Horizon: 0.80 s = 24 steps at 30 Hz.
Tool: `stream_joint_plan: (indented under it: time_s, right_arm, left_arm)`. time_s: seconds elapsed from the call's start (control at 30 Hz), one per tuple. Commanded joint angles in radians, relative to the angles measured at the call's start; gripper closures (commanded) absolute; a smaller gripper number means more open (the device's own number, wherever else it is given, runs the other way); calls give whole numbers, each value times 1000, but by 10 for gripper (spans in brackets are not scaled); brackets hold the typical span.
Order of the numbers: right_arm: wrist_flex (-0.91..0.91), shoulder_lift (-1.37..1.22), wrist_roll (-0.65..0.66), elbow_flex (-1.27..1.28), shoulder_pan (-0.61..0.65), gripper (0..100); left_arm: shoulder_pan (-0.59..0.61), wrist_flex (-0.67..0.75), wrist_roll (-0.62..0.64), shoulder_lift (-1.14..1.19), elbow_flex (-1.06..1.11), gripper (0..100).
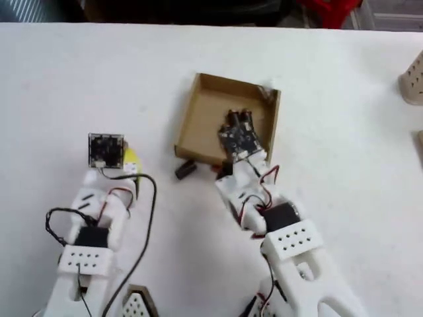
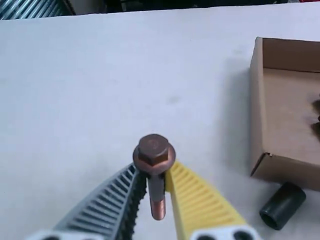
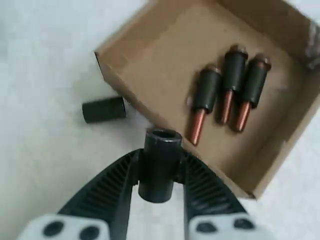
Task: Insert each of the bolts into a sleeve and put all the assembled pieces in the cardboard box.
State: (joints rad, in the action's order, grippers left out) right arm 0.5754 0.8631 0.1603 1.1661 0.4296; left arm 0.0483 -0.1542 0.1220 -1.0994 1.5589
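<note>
- Right now my left gripper (image 2: 154,171) is clenching the bolt (image 2: 156,182) between its grey and yellow fingers. The bolt's long axis is running along the fingers, with the hex head pointing out past the tips and the plain end pointing back toward my wrist.
- The bolt is showing a copper-coloured finish, with a flange under the hex head.
- My right gripper (image 3: 160,157) is grasping a black sleeve (image 3: 160,170). Its axis is lying along the fingers and its open mouth is facing outward, and it is hovering at the near wall of the cardboard box (image 3: 116,75).
- The box is sitting open on the white table (image 1: 66,79) and holding three assembled pieces (image 3: 231,85). They are lying side by side, with copper shanks sticking out of black sleeves toward my right gripper.
- A loose sleeve (image 3: 103,109) is lying on its side on the table, just beside the box's outer wall.
</note>
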Motion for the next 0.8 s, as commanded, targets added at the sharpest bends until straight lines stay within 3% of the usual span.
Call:
stream_joint_plan:
  time_s: [0.0, 0.3, 0.6, 0.77]
  right_arm:
    - [-205, 16, -6, -8, 38, 981]
    - [-926, 16, -6, 356, 90, 981]
    - [-1003, 5, -6, 353, 87, 981]
    - [-1153, -211, -6, 293, 84, 981]
  left_arm:
    - [27, 38, 11, -31, -15, 940]
    - [27, 38, 11, -31, -15, 940]
    - [27, 38, 11, -31, -15, 940]
    - [27, 38, 11, -31, -15, 940]
